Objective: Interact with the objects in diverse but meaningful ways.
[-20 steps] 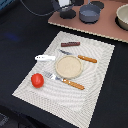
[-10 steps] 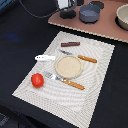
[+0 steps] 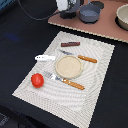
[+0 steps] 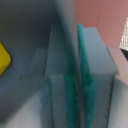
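Note:
My gripper (image 3: 73, 12) is at the back of the scene, holding a grey pot (image 3: 90, 13) by its rim in the air above the brown tabletop. In the wrist view the gripper (image 4: 76, 80) is shut, its teal pads (image 4: 84, 70) pressed on either side of the pot's thin grey wall (image 4: 64, 30). A yellow cheese wedge (image 4: 3, 59) lies inside the pot. On the striped placemat (image 3: 97, 85) lie a red tomato (image 3: 37, 80), a white fish (image 3: 45, 57) and a brown sausage stick (image 3: 70, 44).
A beige plate (image 3: 69, 66) sits mid-mat, with an orange-handled knife (image 3: 80, 57) behind it and an orange-handled fork (image 3: 66, 80) in front. A beige bowl (image 3: 123, 16) stands at the exterior view's far right on the brown top. The mat lies on a dark surface.

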